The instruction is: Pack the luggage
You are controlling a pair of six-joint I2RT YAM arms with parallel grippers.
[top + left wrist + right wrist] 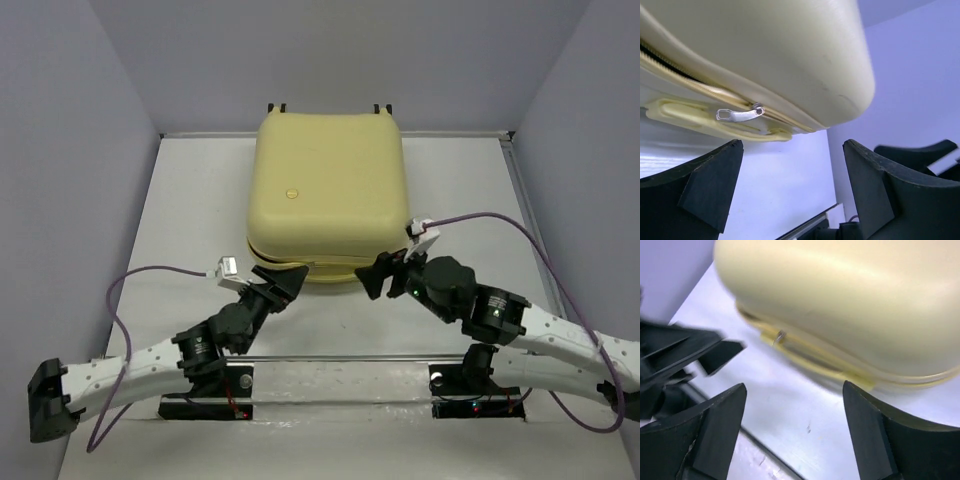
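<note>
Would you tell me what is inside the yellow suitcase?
Nothing inside shows: the suitcase lies closed, hiding any contents. Only a zipper pull shows at its edge.

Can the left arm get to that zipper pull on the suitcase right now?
Probably yes: the left gripper is open just in front of the zipper pull, with nothing between them.
</note>
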